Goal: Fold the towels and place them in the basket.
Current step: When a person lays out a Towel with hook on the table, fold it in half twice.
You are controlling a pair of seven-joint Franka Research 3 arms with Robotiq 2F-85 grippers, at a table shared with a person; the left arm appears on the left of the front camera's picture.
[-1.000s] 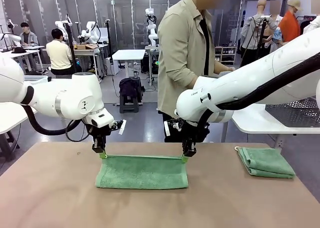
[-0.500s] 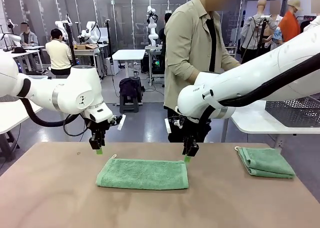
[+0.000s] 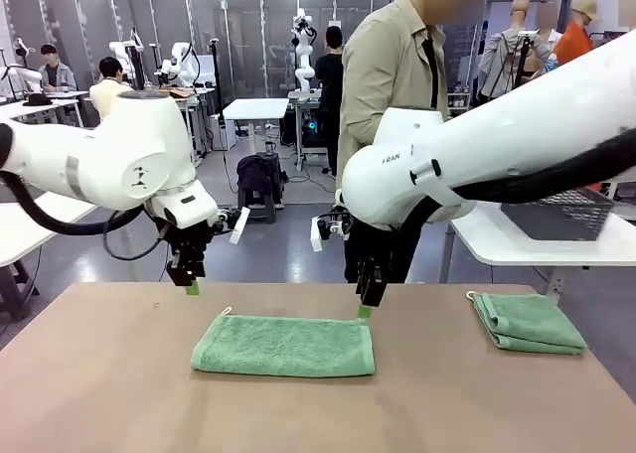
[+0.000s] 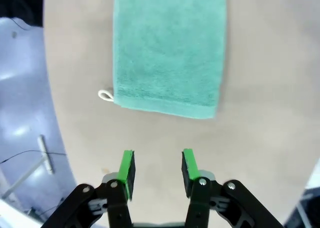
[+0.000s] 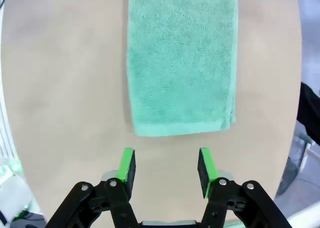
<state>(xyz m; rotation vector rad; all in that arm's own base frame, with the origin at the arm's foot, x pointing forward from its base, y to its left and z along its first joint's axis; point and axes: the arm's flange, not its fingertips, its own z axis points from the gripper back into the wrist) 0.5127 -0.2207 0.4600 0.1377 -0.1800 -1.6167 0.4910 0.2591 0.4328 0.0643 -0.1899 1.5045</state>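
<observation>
Hovering released beside short edges of the towel (image 3: 284,346), left end effector (image 3: 192,287), right end effector (image 3: 365,311), bare table (image 3: 109,393) around.

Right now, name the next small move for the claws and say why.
Probably lift both claws further up and away from the middle towel before a second fold. Both claws hang open and empty; the towel lies as a long strip, wider than the folded towel at the right.
</observation>
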